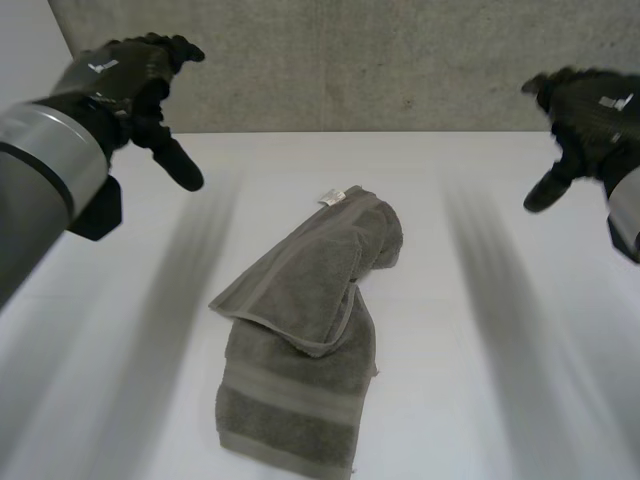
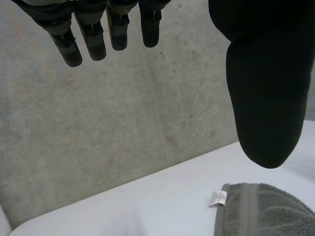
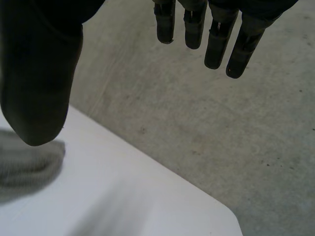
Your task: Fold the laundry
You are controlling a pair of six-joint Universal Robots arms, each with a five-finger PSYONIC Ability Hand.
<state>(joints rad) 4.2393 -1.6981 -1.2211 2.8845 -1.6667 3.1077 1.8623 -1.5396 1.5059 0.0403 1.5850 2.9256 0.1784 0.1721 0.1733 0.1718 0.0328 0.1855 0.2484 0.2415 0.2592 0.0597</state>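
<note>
A small white label (image 1: pixel 331 196), print too small to read, sits at the far end of the grey-green terry towel (image 1: pixel 300 340), loosely folded on the smooth white table (image 1: pixel 470 330). Left of the towel the left hand (image 1: pixel 135 80), right of it the right hand (image 1: pixel 590 110), both raised, fingers spread, empty; rough concrete floor (image 1: pixel 350 60) behind

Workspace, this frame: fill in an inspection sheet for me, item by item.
Surface: white table, with the towel lying near its middle.
Job's things: one grey-green towel, loosely folded and rumpled, with a white label at its far end.
Clutter: nothing seen.
Hands: left hand and right hand are both open, above the table and apart from the towel.
Cables: nothing seen.
Surroundings: grey concrete floor behind the table.
</note>
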